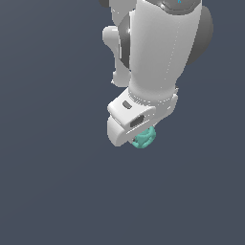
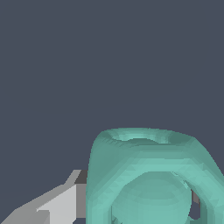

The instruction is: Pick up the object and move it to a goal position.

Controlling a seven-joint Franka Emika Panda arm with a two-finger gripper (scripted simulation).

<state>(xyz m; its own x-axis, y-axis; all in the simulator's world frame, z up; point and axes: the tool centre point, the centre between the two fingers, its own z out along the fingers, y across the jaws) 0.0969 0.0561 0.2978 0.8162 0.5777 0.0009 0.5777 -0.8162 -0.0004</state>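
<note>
The small teal-green lumpy ball (image 1: 144, 138) is sitting just right of the exterior frame's centre, tucked under the white gripper (image 1: 139, 135), which appears to be clamping it. Carrying it well means holding the squeeze steady and travelling smoothly.

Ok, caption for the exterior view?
White Panda gripper holding a small teal ball against a plain dark background.

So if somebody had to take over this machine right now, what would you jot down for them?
Pincer: white, its fingers mostly hidden by the arm; the small teal-green lumpy ball sits right at its tip and fills the lower right of the wrist view, so it looks gripped, though the fingers' contact isn't clearly visible.
Done: ball apparently picked up.
Left: carry it to the goal; no goal marker shows in either view.
</note>
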